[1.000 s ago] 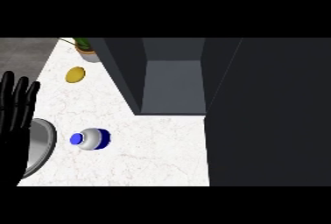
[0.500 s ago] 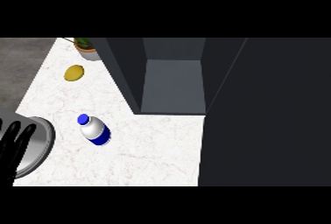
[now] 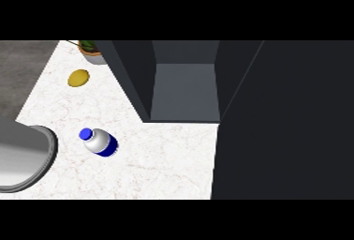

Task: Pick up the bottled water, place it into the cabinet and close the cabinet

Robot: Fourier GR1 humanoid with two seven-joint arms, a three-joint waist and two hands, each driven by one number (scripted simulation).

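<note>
The bottled water (image 3: 99, 141) stands on the white marble counter (image 3: 159, 159), seen from above: white body, blue cap, blue band. The dark cabinet (image 3: 185, 79) sits behind it to the right, open, its grey inside shelf in view. A wide dark panel (image 3: 283, 122), apparently the cabinet's open door, fills the right side of the view. Neither hand shows in the head view.
A grey metal sink basin (image 3: 24, 157) cuts into the counter at the left edge. A yellow round fruit (image 3: 79, 78) lies at the back left, with a potted plant (image 3: 91, 48) behind it against the cabinet's corner.
The left hand, raised at the left edge a second ago, sank lower and has now left the view. The bottle's place in the view shifted slightly.
</note>
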